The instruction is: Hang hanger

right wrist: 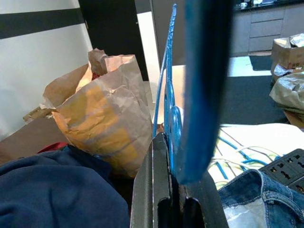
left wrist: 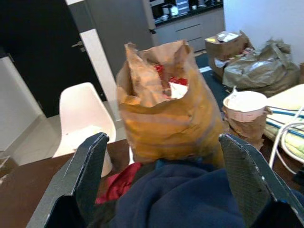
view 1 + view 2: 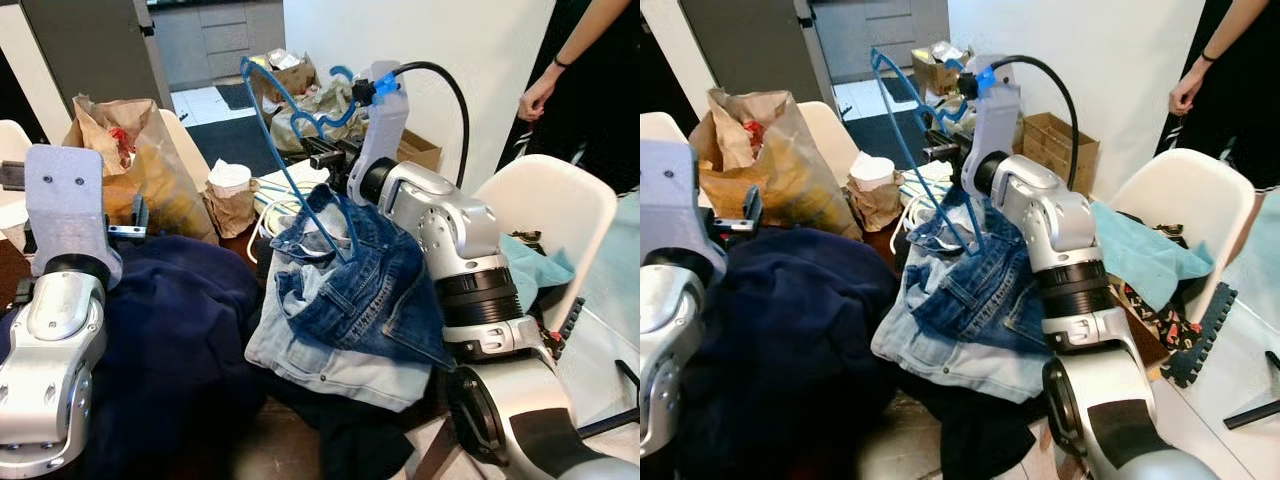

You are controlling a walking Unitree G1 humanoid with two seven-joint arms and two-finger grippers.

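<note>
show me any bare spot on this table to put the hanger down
Hardly any. Bare brown tabletop shows at the left corner, bordered by the navy garment and paper bag. The middle is crowded: jeans, cup, cables. The right gripper holds the blue hanger.

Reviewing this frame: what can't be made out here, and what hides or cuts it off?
- Where the blue hanger should hang: no rail or hook in either eye view.
- The hanger's lower end: tucked into the jeans.
- The person: cut off by the frame's edge.
</note>
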